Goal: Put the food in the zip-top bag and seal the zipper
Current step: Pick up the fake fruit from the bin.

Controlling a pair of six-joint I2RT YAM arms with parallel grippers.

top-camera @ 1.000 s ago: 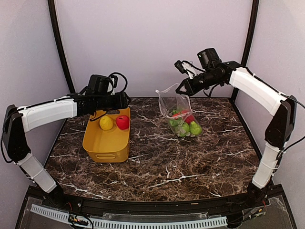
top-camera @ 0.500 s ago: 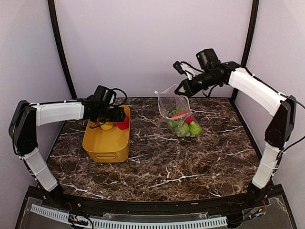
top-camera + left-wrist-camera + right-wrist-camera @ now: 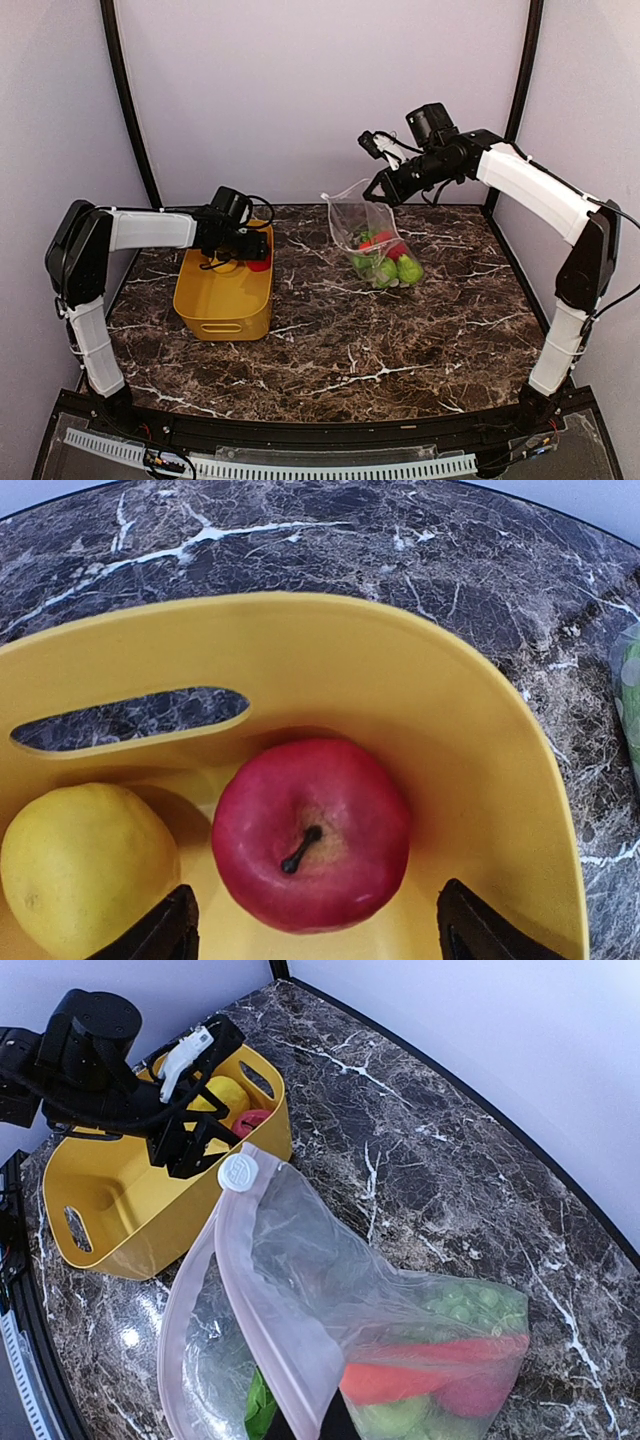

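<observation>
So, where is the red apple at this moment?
The red apple lies inside the yellow basket at its far end, right of the lemon in the left wrist view, just ahead of the open left gripper.

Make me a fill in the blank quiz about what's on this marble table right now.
The yellow plastic basket holds a yellow toy lemon and a red toy ____.
The left gripper hangs over that fruit with its fingers ____.
The clear plastic zip-top bag is held up by the robot's ____ arm.
Missing words: apple, open, right.
</observation>
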